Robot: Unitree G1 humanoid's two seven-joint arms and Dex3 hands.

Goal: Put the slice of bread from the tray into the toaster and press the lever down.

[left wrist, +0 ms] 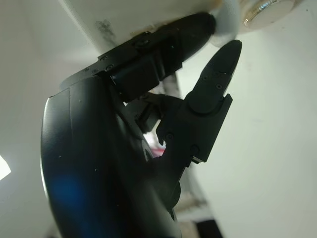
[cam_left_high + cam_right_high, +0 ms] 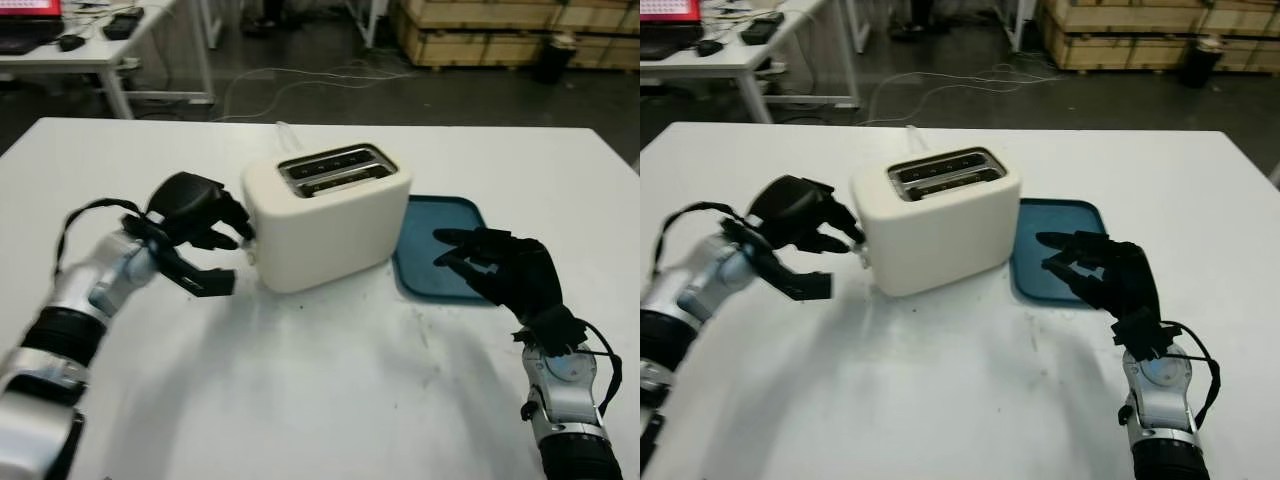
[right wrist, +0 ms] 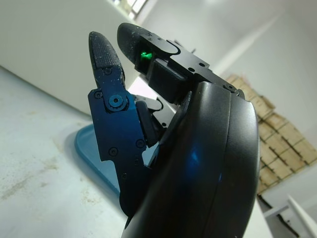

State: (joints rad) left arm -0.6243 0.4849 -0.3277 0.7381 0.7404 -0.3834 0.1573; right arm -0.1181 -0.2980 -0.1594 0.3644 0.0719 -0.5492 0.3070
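Toaster (image 2: 328, 215) lever apparently touched by left hand (image 2: 200, 222) fingers (image 1: 195, 29), wrist cam.

Matt cream plastic toaster (image 2: 328, 222) with metal slots; smooth blue tray (image 2: 445, 215).

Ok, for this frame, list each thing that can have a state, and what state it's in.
Cream two-slot toaster: upright on the table, no bread visible in the slots.
Toaster lever: left hand's fingers on it.
Blue plastic tray: beside the toaster, no bread on it.
Left hand: at the toaster's lever end.
Right hand: open, over the tray's near edge.
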